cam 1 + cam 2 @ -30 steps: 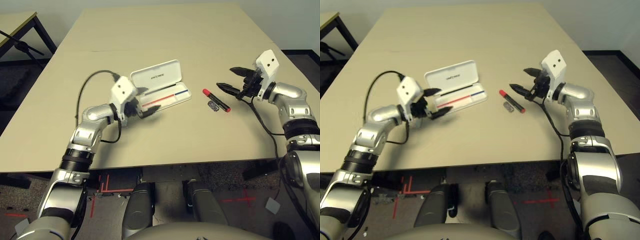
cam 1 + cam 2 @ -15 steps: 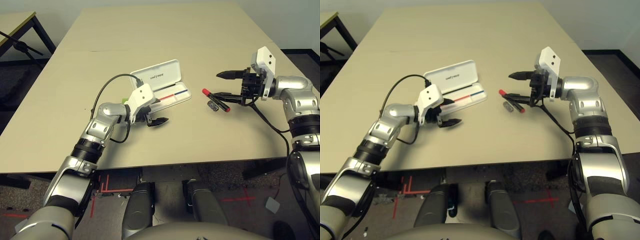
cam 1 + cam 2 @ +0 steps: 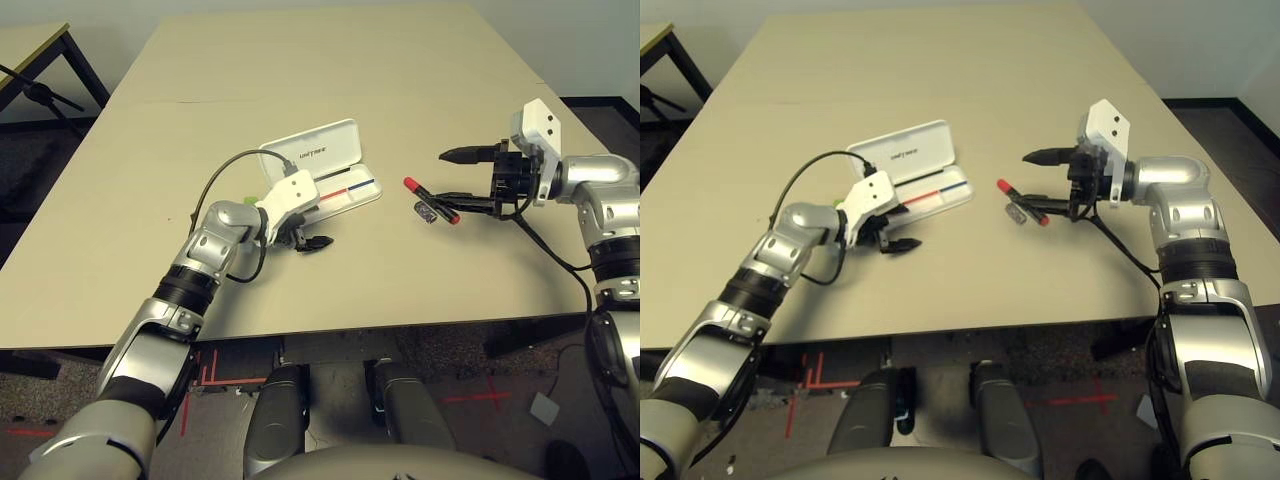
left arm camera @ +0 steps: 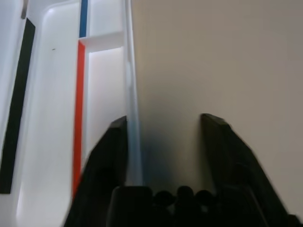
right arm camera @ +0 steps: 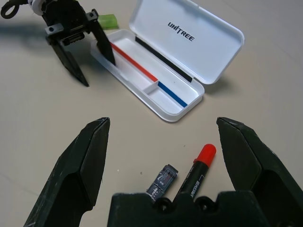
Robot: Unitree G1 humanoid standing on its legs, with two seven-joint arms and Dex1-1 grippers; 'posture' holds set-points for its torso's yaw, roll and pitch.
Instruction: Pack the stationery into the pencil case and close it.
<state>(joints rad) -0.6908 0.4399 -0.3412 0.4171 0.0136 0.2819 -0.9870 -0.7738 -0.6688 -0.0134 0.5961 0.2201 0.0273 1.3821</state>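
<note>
The pencil case lies open around the middle of the worktop, from left to right, set back from the near edge, its lid standing along its far side. Just off its left end sits the stick, partly hidden. Right of the case, the marker lies slantwise, its far end towards the case, with the clip-like piece close beside it on the near-left side. Another table stands past the far-left corner
</note>
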